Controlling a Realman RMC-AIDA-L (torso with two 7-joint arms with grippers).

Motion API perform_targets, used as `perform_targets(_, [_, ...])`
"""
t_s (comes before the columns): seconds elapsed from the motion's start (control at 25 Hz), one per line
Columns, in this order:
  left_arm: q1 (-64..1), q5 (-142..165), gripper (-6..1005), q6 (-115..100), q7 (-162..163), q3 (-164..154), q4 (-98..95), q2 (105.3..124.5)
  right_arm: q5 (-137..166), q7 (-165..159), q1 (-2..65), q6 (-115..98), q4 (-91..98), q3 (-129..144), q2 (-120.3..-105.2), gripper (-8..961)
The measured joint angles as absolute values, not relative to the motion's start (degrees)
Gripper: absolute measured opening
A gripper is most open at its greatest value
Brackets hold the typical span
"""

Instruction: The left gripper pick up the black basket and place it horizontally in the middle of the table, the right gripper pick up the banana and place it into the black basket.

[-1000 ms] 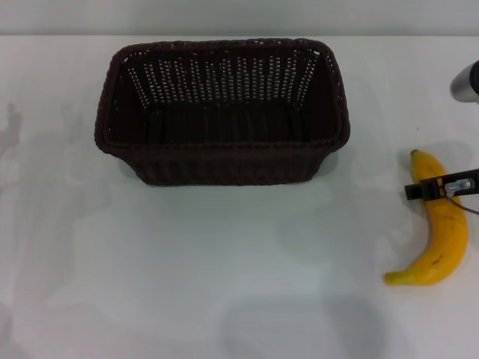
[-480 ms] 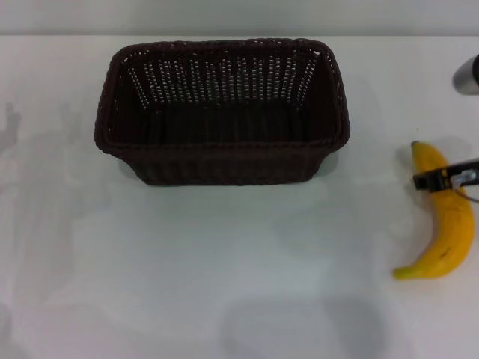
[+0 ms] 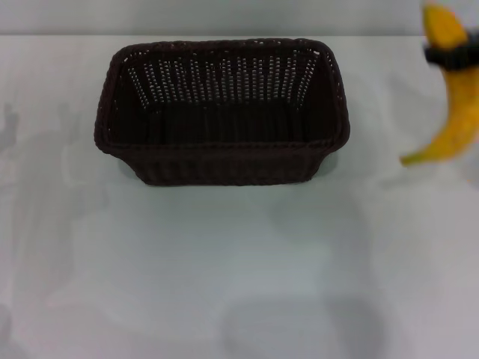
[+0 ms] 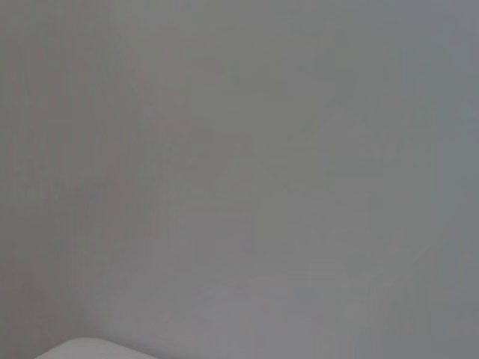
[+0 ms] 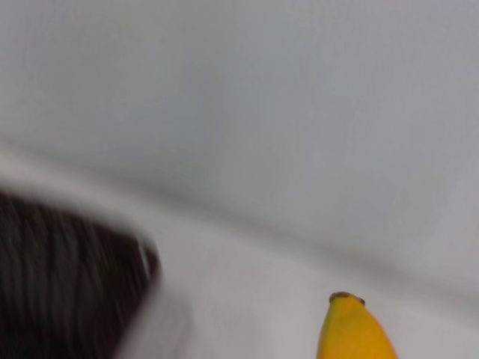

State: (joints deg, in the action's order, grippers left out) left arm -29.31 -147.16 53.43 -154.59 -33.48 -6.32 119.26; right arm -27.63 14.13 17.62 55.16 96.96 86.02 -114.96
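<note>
The black basket stands upright on the white table, its long side across the view, a little behind the middle. It also shows blurred in the right wrist view. The banana hangs in the air at the far right, well above the table, to the right of the basket. My right gripper is shut on the banana near its upper end; only a black finger band shows. The banana's tip shows in the right wrist view. The left gripper is out of view.
A pale wall runs behind the table's far edge. The left wrist view shows plain grey surface and a white rounded edge at the bottom left. Bare tabletop lies in front of the basket and to its left.
The banana lay on the table at the right with the gripper on it. It has been lifted well up off the table. The basket has not moved.
</note>
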Motion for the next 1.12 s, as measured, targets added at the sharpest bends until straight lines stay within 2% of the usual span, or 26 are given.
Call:
perform_targets(0.16, [-29.5,-147.1,823,53.4,-154.6,-33.5,-6.3,119.26,-43.7,33.1,19.3,46.7,96.1,83.6,-114.99,466])
perform_targets(0.36, [-29.7,-147.1,824,53.5,-154.5,-33.8,-6.3,119.26,-58.2,51.8,25.9,44.4,87.9,82.8,-115.17,497])
perform_targets(0.6, [-29.9,-147.1,824,53.5,-154.5,-33.8,-6.2,119.26,-76.5,73.9,40.3,43.1,64.1,83.2,-115.38,533])
perform_targets(0.76, [-30.1,-147.1,824,53.9,-154.4,-33.8,-6.1,119.26,-79.7,80.3,47.3,43.6,53.7,84.2,-115.66,558])
perform_targets(0.8, [-30.1,-147.0,824,54.1,-154.4,-33.8,-6.0,119.26,-79.9,81.6,48.1,43.9,52.3,84.9,-115.78,564])
perform_targets(0.92, [-30.1,-147.0,824,55.2,-154.4,-33.8,-5.9,119.3,-80.6,82.9,47.9,44.3,52.5,85.8,-115.85,685])
perform_targets(1.0, [-29.9,-147.0,824,55.6,-154.4,-33.8,-5.8,119.33,-83.5,84.1,45.8,44.0,54.2,85.7,-115.83,765])
perform_targets(1.12, [-29.8,-146.8,824,55.7,-154.6,-33.8,-5.8,119.34,-92.2,88.4,40.2,43.7,57.0,83.4,-115.74,800])
